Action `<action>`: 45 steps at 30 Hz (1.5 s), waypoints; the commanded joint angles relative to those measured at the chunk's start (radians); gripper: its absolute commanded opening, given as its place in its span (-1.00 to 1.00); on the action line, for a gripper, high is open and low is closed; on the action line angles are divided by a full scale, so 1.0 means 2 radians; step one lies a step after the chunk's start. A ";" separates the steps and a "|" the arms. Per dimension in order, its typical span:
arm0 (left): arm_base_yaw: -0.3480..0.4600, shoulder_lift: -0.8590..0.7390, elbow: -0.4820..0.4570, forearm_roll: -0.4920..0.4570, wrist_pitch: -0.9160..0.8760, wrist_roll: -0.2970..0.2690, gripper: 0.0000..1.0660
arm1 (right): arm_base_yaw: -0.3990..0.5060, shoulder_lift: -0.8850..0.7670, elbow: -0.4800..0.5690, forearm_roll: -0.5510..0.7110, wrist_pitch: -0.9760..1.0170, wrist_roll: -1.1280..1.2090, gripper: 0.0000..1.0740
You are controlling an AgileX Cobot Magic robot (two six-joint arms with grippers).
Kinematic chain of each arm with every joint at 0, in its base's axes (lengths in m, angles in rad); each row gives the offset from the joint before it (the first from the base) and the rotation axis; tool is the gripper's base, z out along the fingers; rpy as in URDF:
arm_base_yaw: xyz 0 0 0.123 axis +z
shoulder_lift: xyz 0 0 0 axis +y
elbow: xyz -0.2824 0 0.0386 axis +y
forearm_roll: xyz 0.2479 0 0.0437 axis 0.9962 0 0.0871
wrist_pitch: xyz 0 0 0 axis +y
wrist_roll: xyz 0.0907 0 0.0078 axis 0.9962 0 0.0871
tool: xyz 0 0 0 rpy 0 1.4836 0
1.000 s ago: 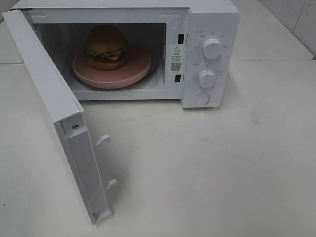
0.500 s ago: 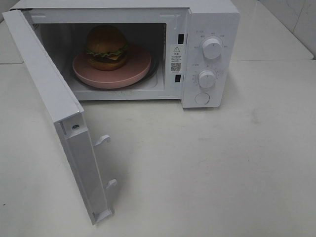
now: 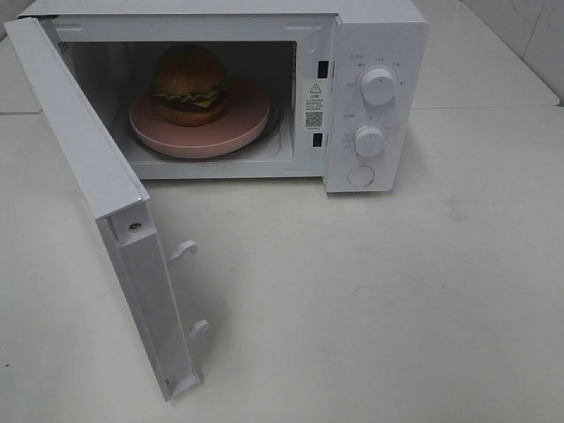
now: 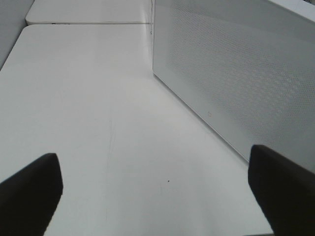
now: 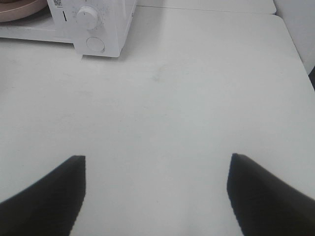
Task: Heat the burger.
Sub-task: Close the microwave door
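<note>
The burger [image 3: 189, 85], with its brown domed bun, green lettuce and yellow cheese, sits on a pink plate [image 3: 242, 121] inside the open white microwave [image 3: 379, 35]. The microwave door [image 3: 88, 176] is swung wide toward the front left. Neither arm shows in the high view. In the left wrist view my left gripper [image 4: 152, 196] stands open over bare table, beside the door's perforated panel [image 4: 236, 73]. In the right wrist view my right gripper [image 5: 156, 194] is open over the table, well short of the microwave's control panel [image 5: 93, 24]. Both hold nothing.
Two round dials [image 3: 379, 85] and a round button [image 3: 360, 175] sit on the microwave's right panel. Two latch hooks [image 3: 185, 249] stick out of the open door's edge. The white table [image 3: 397, 308] stretches in front and to the right.
</note>
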State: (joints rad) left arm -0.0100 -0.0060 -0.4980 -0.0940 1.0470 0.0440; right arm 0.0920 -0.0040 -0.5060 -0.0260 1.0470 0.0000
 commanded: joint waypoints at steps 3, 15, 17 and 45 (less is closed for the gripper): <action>-0.002 -0.012 0.003 -0.004 -0.009 0.000 0.81 | -0.004 -0.013 0.001 0.002 -0.004 0.000 0.42; -0.002 -0.012 0.003 -0.004 -0.009 0.000 0.81 | -0.004 -0.013 0.001 0.002 -0.004 0.000 0.42; -0.002 -0.012 0.003 -0.004 -0.009 0.000 0.81 | -0.004 -0.013 0.001 0.002 -0.004 0.000 0.42; -0.002 0.094 -0.020 0.001 -0.122 -0.011 -0.68 | -0.004 -0.013 0.001 0.002 -0.004 0.000 0.42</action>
State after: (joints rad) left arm -0.0100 0.1430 -0.5320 -0.0930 0.8620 0.0250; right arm 0.0920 -0.0040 -0.5060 -0.0250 1.0470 0.0000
